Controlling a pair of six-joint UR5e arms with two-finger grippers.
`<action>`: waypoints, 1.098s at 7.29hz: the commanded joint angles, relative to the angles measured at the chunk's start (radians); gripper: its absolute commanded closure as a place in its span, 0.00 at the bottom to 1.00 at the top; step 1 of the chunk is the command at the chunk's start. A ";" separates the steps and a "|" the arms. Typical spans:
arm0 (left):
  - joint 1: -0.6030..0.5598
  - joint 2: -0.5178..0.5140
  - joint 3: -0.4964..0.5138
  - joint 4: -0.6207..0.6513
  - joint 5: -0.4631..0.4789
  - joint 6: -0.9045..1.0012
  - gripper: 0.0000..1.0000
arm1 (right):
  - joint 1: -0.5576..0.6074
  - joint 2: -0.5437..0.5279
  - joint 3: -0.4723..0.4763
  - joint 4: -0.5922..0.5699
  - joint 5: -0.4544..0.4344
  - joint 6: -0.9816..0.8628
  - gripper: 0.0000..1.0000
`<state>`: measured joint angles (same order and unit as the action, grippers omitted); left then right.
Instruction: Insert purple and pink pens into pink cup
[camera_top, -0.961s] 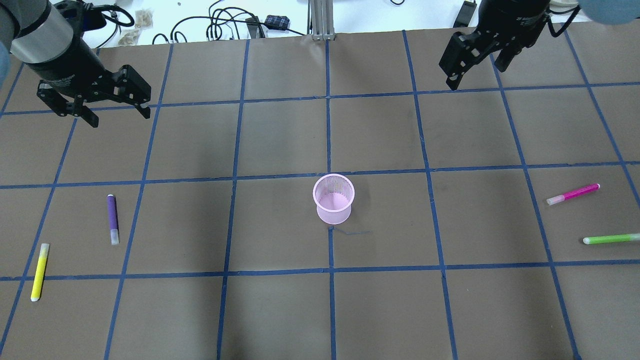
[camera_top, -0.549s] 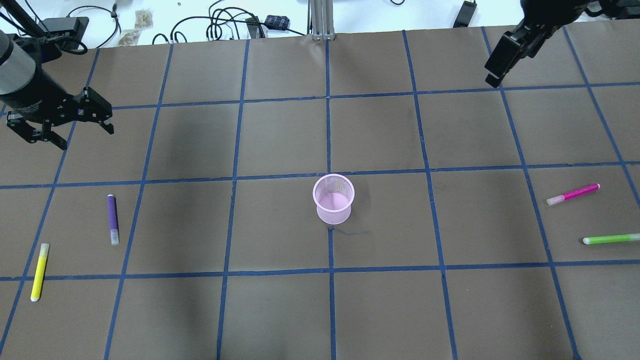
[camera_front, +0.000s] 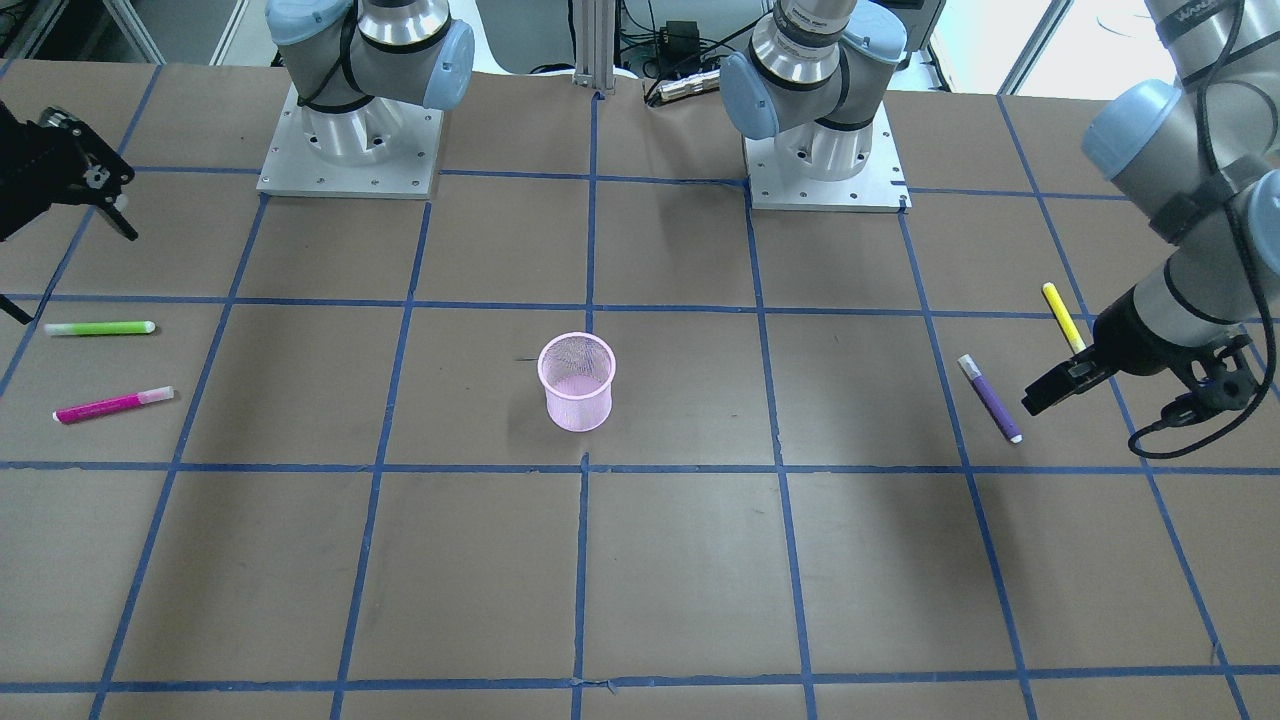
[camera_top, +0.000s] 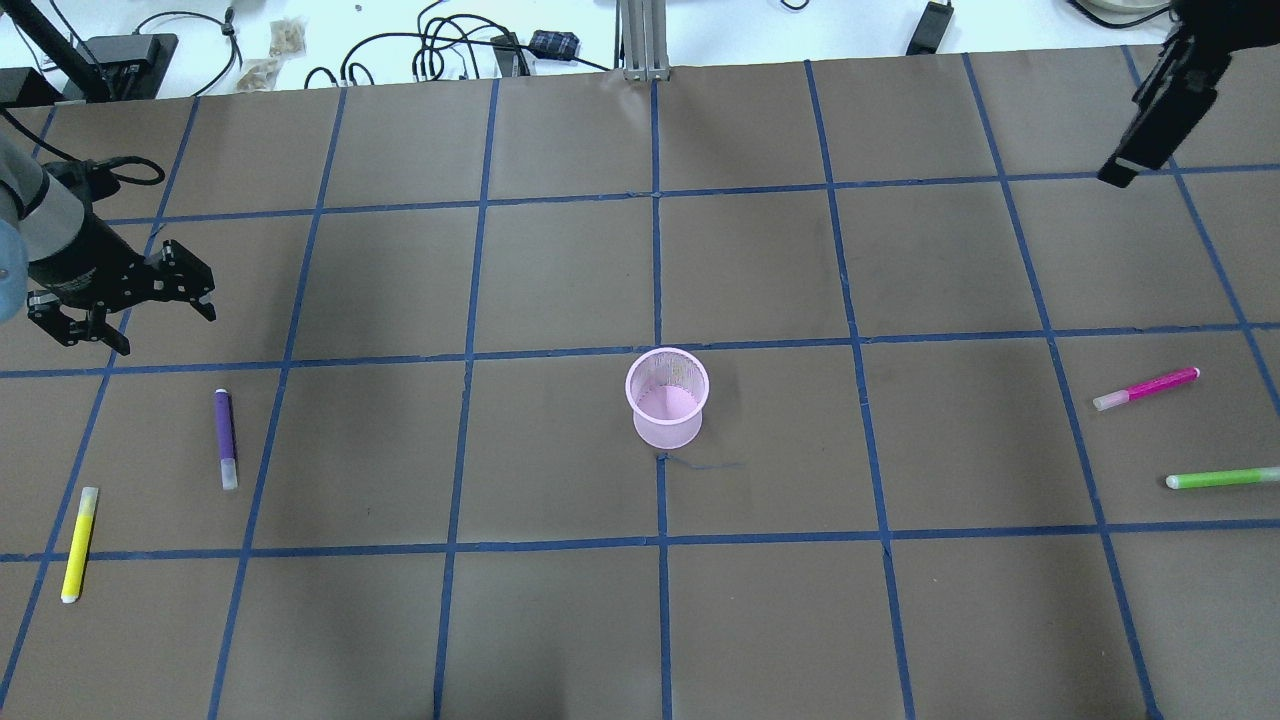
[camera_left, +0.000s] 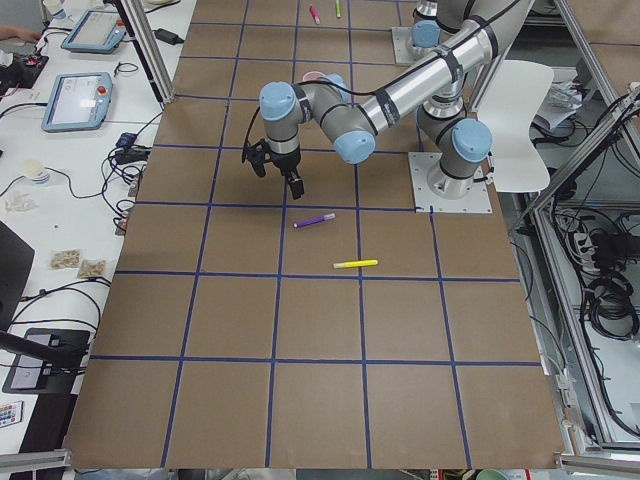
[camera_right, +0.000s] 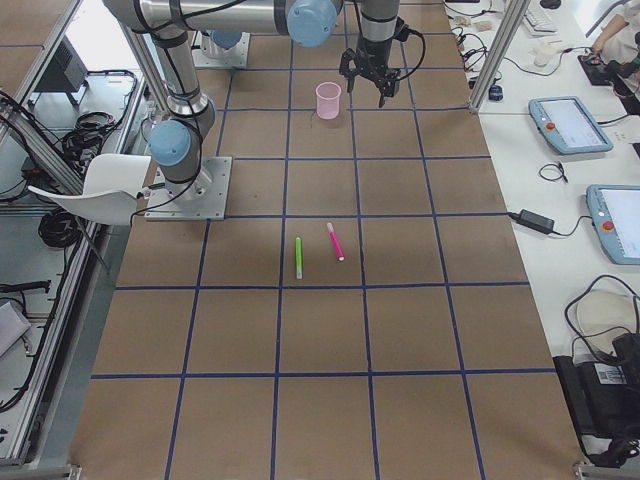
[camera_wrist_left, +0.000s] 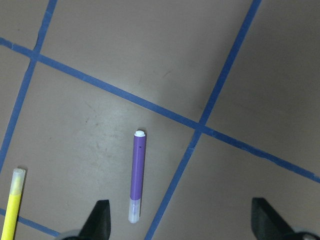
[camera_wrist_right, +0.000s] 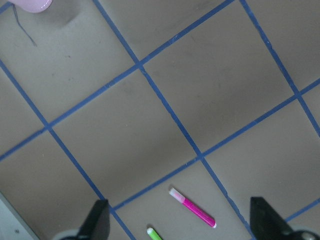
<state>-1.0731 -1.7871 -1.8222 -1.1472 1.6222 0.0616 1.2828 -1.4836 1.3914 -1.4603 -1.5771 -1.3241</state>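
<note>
The pink mesh cup (camera_top: 667, 400) stands upright mid-table, also in the front view (camera_front: 577, 385). The purple pen (camera_top: 226, 435) lies flat on the left, seen in the left wrist view (camera_wrist_left: 137, 175). My left gripper (camera_top: 165, 332) is open and empty, hovering just behind the purple pen; its fingertips (camera_wrist_left: 100, 220) sit wide apart. The pink pen (camera_top: 1146, 388) lies flat at the right, also in the right wrist view (camera_wrist_right: 192, 208). My right gripper (camera_top: 1150, 130) is open and empty, high over the far right corner, well behind the pink pen.
A yellow pen (camera_top: 80, 543) lies left of the purple pen, near the table's left edge. A green pen (camera_top: 1220, 478) lies just in front of the pink pen by the right edge. Cables and boxes (camera_top: 450, 50) line the far side.
My left gripper has moved left and down, closer to the purple pen. My right gripper has moved right toward the table's far right corner. Pens and cup have not moved.
</note>
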 joint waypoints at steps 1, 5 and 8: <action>0.025 -0.063 -0.049 0.069 0.015 0.001 0.00 | -0.130 0.014 0.030 -0.011 -0.035 -0.308 0.00; 0.058 -0.173 -0.058 0.136 0.013 -0.002 0.00 | -0.328 0.124 0.109 -0.107 -0.009 -0.847 0.00; 0.058 -0.210 -0.058 0.139 0.013 0.000 0.03 | -0.422 0.276 0.118 -0.141 0.116 -1.211 0.07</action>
<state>-1.0156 -1.9828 -1.8798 -1.0097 1.6352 0.0632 0.8978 -1.2685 1.5065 -1.5951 -1.5062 -2.3960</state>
